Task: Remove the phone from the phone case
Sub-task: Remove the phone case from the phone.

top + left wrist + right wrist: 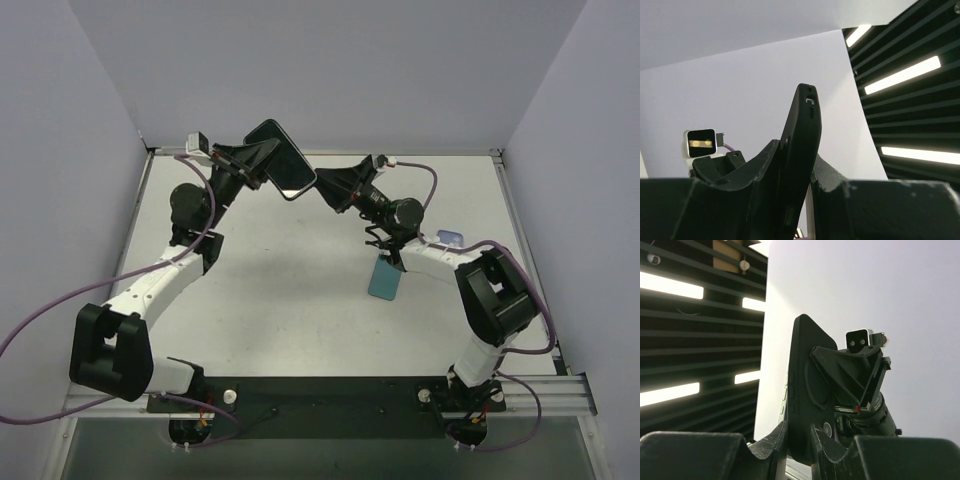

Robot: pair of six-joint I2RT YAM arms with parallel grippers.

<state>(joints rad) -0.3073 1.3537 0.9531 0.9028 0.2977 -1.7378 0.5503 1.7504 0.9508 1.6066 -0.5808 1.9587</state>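
The phone in its black case is held up in the air over the back middle of the table, screen tilted up. My left gripper is shut on its left end and my right gripper is shut on its right end. In the left wrist view the case stands edge-on between the fingers of my left gripper. In the right wrist view the back of the case shows in my right gripper. The phone's pale side with its buttons shows along the case's left edge.
A teal flat rectangular object lies on the white table below the right arm's forearm. A small pale blue item lies at the right. Grey walls stand close on three sides.
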